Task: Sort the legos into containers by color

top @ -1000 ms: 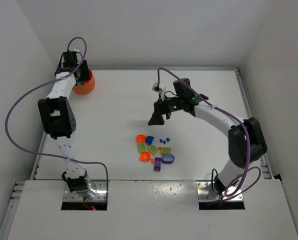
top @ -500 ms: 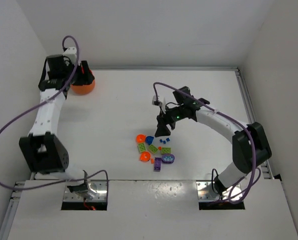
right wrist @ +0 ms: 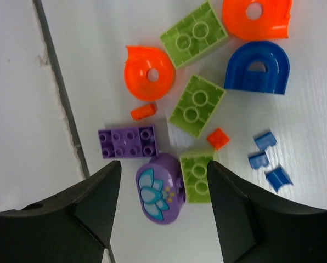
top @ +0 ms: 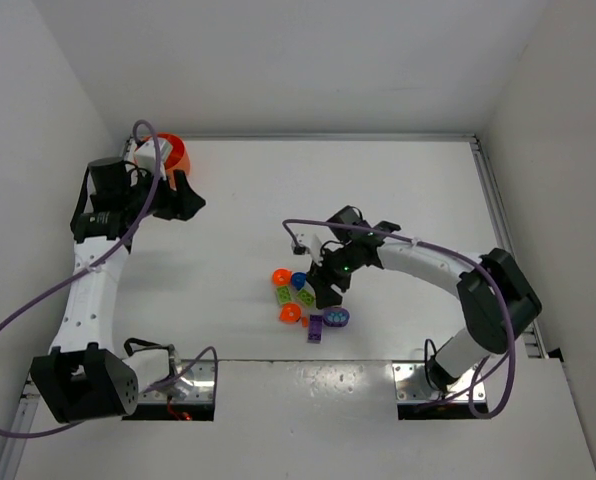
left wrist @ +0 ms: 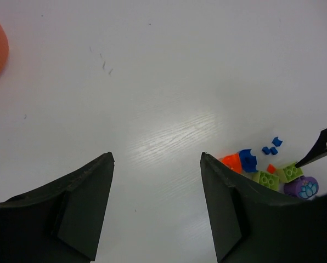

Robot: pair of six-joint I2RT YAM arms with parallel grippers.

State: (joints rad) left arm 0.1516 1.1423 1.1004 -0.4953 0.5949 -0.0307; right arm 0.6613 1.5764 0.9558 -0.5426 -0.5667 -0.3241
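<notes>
Your right pincer (right wrist: 161,171) is opened wide and holds nothing. It hangs low over the legos (top: 306,300), with a purple rounded piece (right wrist: 159,189) and a lime green brick (right wrist: 196,174) between its fingers. The legos lie together on the desk (top: 238,200), toward its near edge. Your left pincer (left wrist: 156,164) is wide and empty too, near the orange bowl (top: 175,153) in the far left corner, well apart from the legos.

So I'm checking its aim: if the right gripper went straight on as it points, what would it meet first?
Probably the purple flower-printed piece, lying between the open jaws of the right gripper, with a lime green brick right beside it. Depth is hard to judge here.
</notes>
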